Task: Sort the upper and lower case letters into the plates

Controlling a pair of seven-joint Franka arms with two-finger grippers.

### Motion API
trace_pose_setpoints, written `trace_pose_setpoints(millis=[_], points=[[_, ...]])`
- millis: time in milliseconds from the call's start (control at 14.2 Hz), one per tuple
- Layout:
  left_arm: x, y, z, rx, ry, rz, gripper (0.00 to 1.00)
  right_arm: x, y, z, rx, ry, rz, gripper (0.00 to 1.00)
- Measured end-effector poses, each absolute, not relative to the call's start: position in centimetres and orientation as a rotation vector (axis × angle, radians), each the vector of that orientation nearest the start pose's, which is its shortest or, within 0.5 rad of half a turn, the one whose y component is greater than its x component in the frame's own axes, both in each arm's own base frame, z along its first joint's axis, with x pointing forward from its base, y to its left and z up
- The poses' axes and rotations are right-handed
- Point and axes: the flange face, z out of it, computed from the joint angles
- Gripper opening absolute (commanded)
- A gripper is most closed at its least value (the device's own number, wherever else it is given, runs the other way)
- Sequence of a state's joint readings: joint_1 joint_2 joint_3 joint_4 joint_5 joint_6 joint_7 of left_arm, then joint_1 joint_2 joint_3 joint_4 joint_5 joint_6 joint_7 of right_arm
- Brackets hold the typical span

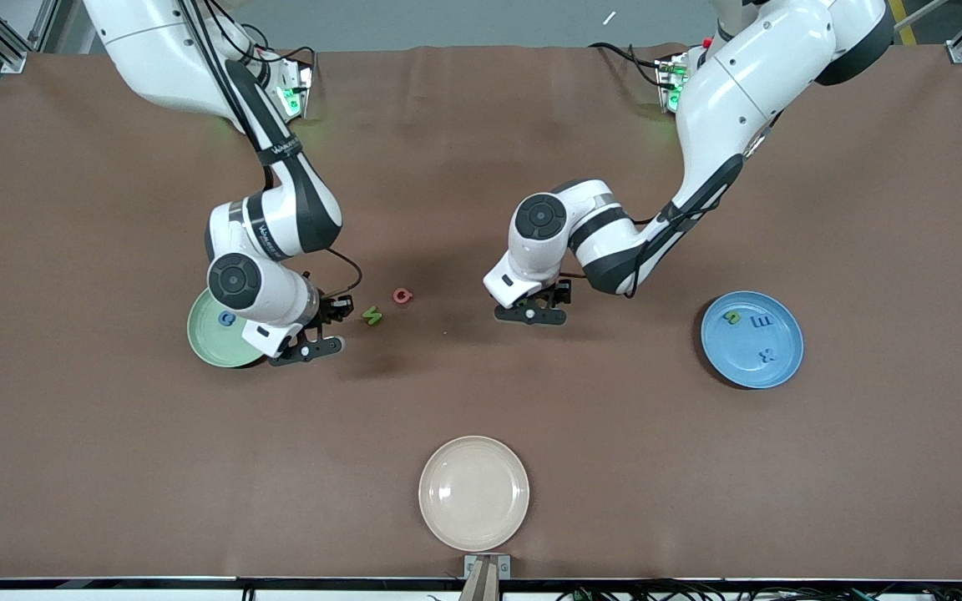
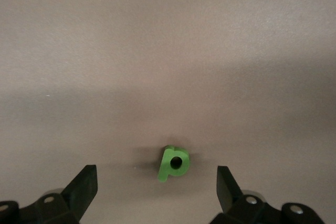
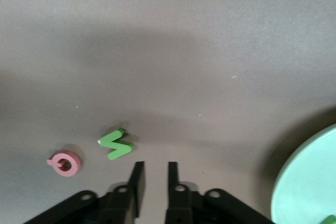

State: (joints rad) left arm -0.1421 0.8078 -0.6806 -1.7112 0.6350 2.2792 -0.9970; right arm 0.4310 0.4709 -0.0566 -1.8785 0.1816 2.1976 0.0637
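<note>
My left gripper (image 1: 534, 310) hangs low over the middle of the table, wide open. In the left wrist view a green letter p (image 2: 173, 163) lies flat on the cloth between its fingertips (image 2: 156, 176), touching neither. My right gripper (image 1: 324, 327) is beside the mint green plate (image 1: 204, 338), fingers a little apart and empty (image 3: 155, 165). A green zigzag letter (image 1: 372, 315) (image 3: 116, 145) and a pinkish red letter (image 1: 402, 295) (image 3: 65, 163) lie just past it. The mint plate holds a blue letter (image 1: 226, 318). The blue plate (image 1: 740, 363) holds a green letter (image 1: 732, 317) and two blue letters.
A cream-beige plate (image 1: 473, 492) sits at the table's edge nearest the front camera. The mint plate's rim (image 3: 310, 182) shows in the right wrist view, close to my right gripper. Brown cloth covers the table.
</note>
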Motion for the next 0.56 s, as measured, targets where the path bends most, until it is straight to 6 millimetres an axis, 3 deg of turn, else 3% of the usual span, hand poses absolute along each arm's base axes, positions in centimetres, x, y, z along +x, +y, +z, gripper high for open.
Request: trace_pose_setpoints(millis=[353,565], points=[[49.4,-45.1,17.6,-3.166,0.161,0.046,0.56,56.3,26.9,24.8,-3.053,-0.195,0.202,1.0],[49.5,-45.1,17.5,-3.17,0.159,0.04,0.41,54.5,29.5,23.3,-3.061,-0.148,0.147,1.0]])
